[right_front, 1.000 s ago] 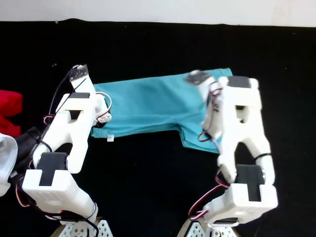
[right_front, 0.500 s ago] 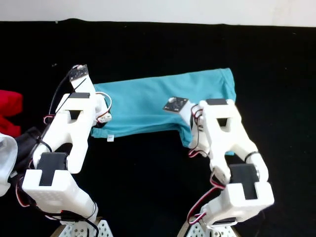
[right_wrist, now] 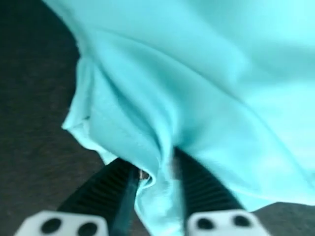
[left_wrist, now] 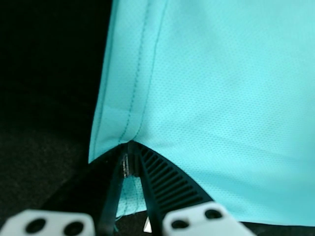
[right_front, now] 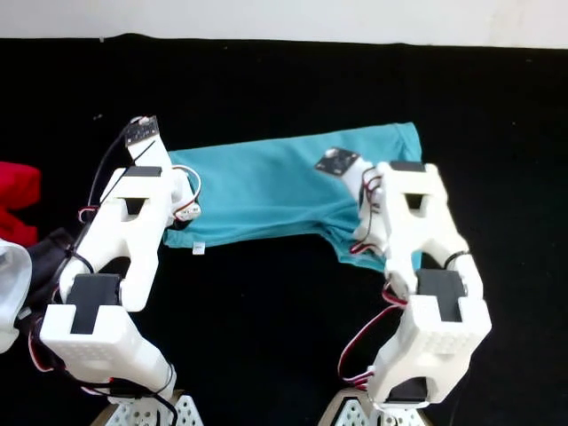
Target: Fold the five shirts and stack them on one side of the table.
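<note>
**Both pincers on the teal shirt**

At the far left edge of the black table (right_front: 266, 80) lies a crumpled red shirt (right_front: 18, 200), right beside black and white clothes.

Next comes the left arm, reaching over the left end of the teal shirt (right_front: 266, 182). In its wrist view the left gripper (left_wrist: 130, 158) is closed tight on the shirt's stitched hem. The dark fingers (left_wrist: 162, 182) pinch the corner where the hem meets the black surface, and flat, smooth cloth spreads away beyond them.

The teal shirt lies spread across the middle of the table as a long band, its far right corner lying flat. A small white tag shows at its near left edge.

At the right, the right arm hangs over the shirt's near right part, where a sleeve sticks out towards the arms. The right gripper (right_wrist: 156, 172) holds a bunched fold of teal cloth between its two fingers, the fabric rising in a ridge there.
</note>
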